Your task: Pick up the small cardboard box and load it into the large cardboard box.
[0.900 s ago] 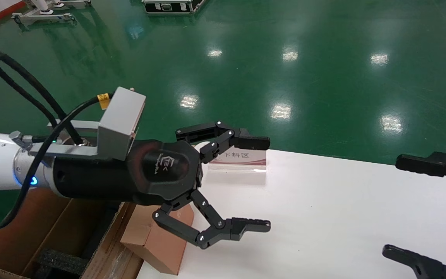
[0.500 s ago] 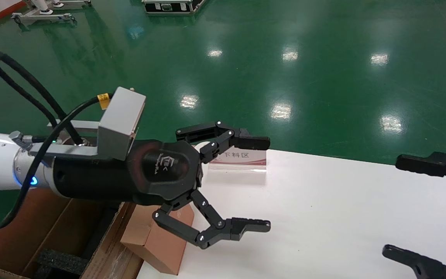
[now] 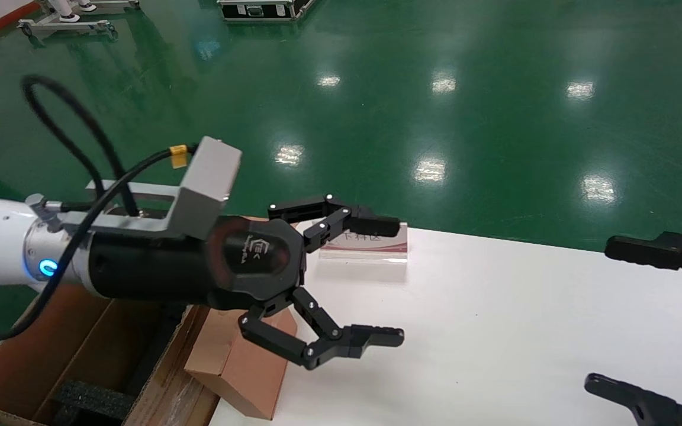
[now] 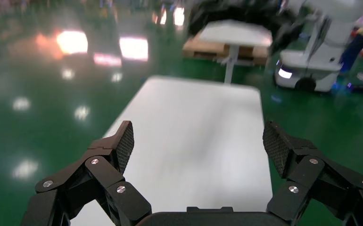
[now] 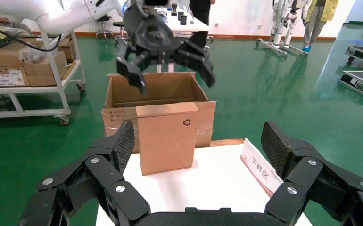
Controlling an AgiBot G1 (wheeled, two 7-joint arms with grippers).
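The left arm, white with a black wrist, reaches forward; its black left gripper (image 3: 376, 283) hangs in the air with fingers spread wide. The black right gripper (image 3: 625, 319) is also wide open.

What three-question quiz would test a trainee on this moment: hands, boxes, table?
1. True or false: the left hand grips the small box.
2. Where does the small box stand? A) inside the big box B) on the table edge, next to the big box C) on the floor
3. Fill in: the sign at the table's far edge lies under the left hand's ____ finger.

Key
1. False: its jaws are open and empty, above the box.
2. B
3. upper. The right hand waits open at the table's right side.
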